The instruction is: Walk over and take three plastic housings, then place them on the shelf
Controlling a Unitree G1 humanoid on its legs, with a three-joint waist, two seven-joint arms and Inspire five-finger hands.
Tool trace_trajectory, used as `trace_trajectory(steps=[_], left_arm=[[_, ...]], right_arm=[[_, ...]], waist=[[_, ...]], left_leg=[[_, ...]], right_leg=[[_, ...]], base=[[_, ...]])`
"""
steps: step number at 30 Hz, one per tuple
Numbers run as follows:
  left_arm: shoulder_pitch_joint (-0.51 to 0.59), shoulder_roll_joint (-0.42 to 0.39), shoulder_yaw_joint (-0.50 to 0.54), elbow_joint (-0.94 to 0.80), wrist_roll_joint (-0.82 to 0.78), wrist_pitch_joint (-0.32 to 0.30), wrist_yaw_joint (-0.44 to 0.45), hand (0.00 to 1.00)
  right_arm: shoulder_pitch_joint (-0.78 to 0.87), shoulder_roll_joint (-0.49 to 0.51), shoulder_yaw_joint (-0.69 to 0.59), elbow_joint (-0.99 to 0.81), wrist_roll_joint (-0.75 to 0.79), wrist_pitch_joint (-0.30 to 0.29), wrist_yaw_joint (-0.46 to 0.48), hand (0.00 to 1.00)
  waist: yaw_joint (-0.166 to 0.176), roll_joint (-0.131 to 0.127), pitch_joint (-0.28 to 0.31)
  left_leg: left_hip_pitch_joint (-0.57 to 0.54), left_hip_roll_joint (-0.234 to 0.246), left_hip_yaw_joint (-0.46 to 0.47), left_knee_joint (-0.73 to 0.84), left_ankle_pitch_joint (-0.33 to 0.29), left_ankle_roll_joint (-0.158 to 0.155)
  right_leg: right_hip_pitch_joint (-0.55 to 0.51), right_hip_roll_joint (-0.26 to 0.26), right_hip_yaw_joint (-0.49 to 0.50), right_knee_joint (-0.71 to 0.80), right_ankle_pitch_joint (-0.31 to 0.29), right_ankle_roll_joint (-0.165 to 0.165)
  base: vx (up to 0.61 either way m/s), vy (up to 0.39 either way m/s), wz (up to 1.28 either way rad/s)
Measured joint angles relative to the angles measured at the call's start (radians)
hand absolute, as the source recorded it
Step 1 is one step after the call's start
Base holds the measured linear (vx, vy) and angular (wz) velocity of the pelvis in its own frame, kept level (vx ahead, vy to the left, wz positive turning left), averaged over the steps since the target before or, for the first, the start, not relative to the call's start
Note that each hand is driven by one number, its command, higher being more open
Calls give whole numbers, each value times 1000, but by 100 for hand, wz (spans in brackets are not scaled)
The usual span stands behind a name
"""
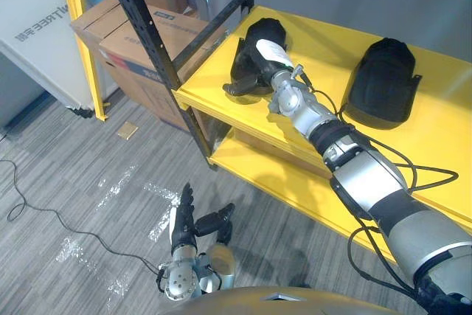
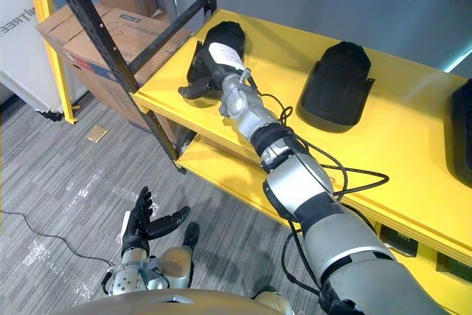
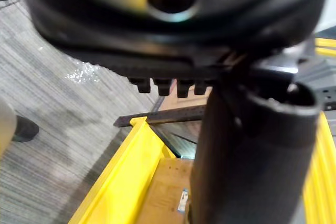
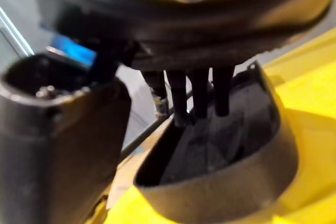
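Observation:
Three black plastic housings lie on the yellow shelf (image 1: 317,127). My right hand (image 1: 254,71) rests on the one at the shelf's left end (image 1: 267,32), with straight fingers (image 4: 199,95) reaching over its rim (image 4: 220,182) and the thumb (image 4: 58,145) held apart beside it. A second housing (image 2: 338,82) sits in the middle of the shelf, free of the hand. The third (image 2: 463,134) is cut off at the right edge. My left hand (image 1: 182,223) hangs low over the carpet, open, holding nothing.
A black slanted upright (image 1: 151,42) and crossbar stand at the shelf's left corner. Cardboard boxes (image 1: 129,31) sit behind it, next to a yellow post (image 1: 81,42) and a white board (image 1: 37,27). A lower yellow shelf (image 1: 273,175) runs below. A small tan tile (image 1: 127,130) lies on the floor.

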Motion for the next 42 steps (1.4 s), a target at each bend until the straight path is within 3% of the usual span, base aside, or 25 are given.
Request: trace_trajectory(steps=[8, 12, 15, 17, 20, 24, 28, 32, 42], left_arm=[[-39, 18, -14, 5, 40, -2, -10, 100], [-59, 20, -18, 5, 40, 0, -24, 100], [-59, 33, -17, 5, 40, 2, -29, 100], [-57, 56, -15, 5, 40, 10, -33, 100], [-57, 56, -15, 5, 40, 24, -44, 100], [-53, 56, -16, 5, 40, 27, -46, 100], [-39, 55, -16, 5, 40, 29, -44, 100], [-14, 55, -16, 6, 40, 39, -23, 100], [14, 44, -15, 16, 40, 41, 3, 100]], right_arm=[[-8, -15, -25, -46, 0, -51, -64, 100], [-6, -65, -35, -201, -1, -135, -52, 100], [6, -87, -16, -267, -1, -179, -16, 100], [29, -88, 34, -292, -2, -220, 36, 100], [71, -87, 121, -294, 0, -257, 115, 100], [97, -87, 224, -294, 0, -289, 207, 100], [97, -87, 256, -293, -3, -324, 225, 100], [97, -88, 261, -278, -27, -319, 198, 100], [90, -88, 204, -168, -43, -212, 55, 100]], waist=[[-14, -2, -1], [-42, -6, -3], [-46, -23, -19], [-60, -56, -39], [-55, -77, -51], [-41, -83, -53], [-24, -84, -53], [-14, -86, -55], [22, -90, -51]], left_leg=[[32, 34, 71, 0, -5, -7], [45, 48, 111, 0, -5, -7], [52, 50, 140, 0, -5, -7], [55, 56, 164, 0, -5, -7], [67, 68, 188, 0, -12, -15], [68, 75, 194, 0, -11, -16], [65, 78, 188, 0, -11, -17], [57, 82, 180, 0, -10, -19], [26, 70, 135, 1, 0, -21]], right_leg=[[0, 40, 56, -47, 27, -19], [-2, 51, 83, -69, 41, -20], [-2, 55, 94, -76, 44, -23], [-2, 69, 100, -103, 52, -28], [2, 78, 110, -120, 54, -28], [1, 80, 92, -121, 54, -28], [5, 80, 72, -121, 53, -29], [4, 80, 58, -123, 51, -28], [0, 67, -10, -98, 33, -25]], base=[[-36, -39, -26], [-12, -15, -21], [11, -13, -17], [8, -19, -11], [8, -13, -19], [5, -6, -4], [19, -6, 5], [20, -9, 7], [8, -3, 13]])
